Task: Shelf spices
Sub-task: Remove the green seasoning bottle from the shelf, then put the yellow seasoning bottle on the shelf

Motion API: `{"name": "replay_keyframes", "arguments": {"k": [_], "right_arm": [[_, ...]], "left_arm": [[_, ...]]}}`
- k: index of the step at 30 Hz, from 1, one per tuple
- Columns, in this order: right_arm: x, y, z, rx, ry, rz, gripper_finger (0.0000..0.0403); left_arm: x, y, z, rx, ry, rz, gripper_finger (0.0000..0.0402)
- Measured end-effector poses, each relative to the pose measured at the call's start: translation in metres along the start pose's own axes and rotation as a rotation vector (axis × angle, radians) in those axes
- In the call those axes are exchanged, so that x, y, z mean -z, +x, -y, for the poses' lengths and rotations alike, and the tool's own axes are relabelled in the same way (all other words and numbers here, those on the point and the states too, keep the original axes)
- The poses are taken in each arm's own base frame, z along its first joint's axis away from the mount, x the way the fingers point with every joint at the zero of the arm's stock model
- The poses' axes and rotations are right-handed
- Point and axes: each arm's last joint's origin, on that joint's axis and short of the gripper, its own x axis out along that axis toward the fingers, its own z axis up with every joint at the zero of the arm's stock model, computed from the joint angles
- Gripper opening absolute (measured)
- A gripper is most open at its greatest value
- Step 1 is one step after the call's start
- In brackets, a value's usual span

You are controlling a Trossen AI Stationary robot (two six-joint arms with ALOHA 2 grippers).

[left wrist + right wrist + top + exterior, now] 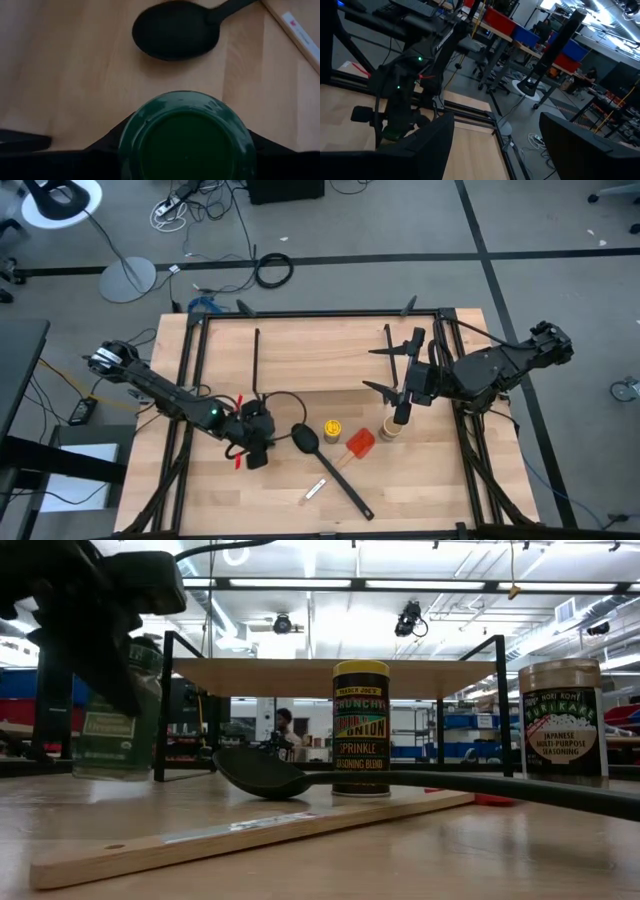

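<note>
Our left gripper (256,450) sits at the front-left of the table (300,380), and its fingers are closed around the green jar (186,137). From the wrist we look straight down on the green lid, so the jar's long axis runs vertical, lid up. In the low view the green jar (118,715) stands upright with the dark gripper (95,620) clamped over its top half.

Just beside it lies the black spoon (322,463), bowl toward the gripper, handle running diagonally toward the table's front-right. A red spatula (342,463) crosses near it, red blade toward the back.

The yellow jar (331,428) stands upright between spoon and spatula blade, label facing the low camera (360,728). The tan jar (390,427) is upright too, further right.

Our right gripper (403,402) is held high at the right, pointing left, fingers spread wide with nothing between them.

The shelf (330,676) stands at the back, long axis left-to-right, wooden top bare as far as we can see.
</note>
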Motion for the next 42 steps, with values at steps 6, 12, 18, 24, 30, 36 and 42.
{"name": "replay_keyframes", "arguments": {"k": [6,12,18,24,30,36,42], "right_arm": [[0.0,0.0,0.0,0.001,0.002,0.001,0.029],[0.0,0.0,0.0,0.001,0.003,0.002,0.029],[0.0,0.0,0.0,0.001,0.003,0.002,0.029],[0.0,0.0,0.0,-0.001,0.003,0.003,0.029],[0.0,0.0,0.0,-0.013,0.003,0.007,0.029],[-0.001,0.0,-0.001,-0.028,0.003,0.012,0.029],[-0.001,0.0,-0.002,-0.051,0.003,0.021,0.029]], "left_arm": [[0.002,0.002,-0.002,-0.035,0.003,0.021,0.0193],[0.002,0.002,-0.002,-0.042,0.001,0.028,0.0203],[0.002,0.002,-0.003,-0.047,-0.004,0.029,0.0284],[0.001,0.002,-0.002,-0.043,-0.028,0.034,0.0301],[-0.01,-0.005,0.004,-0.018,-0.036,0.067,0.0298],[-0.025,-0.018,0.01,-0.008,-0.017,0.078,0.0297],[-0.043,-0.037,0.015,-0.042,0.019,0.069,0.0297]]}}
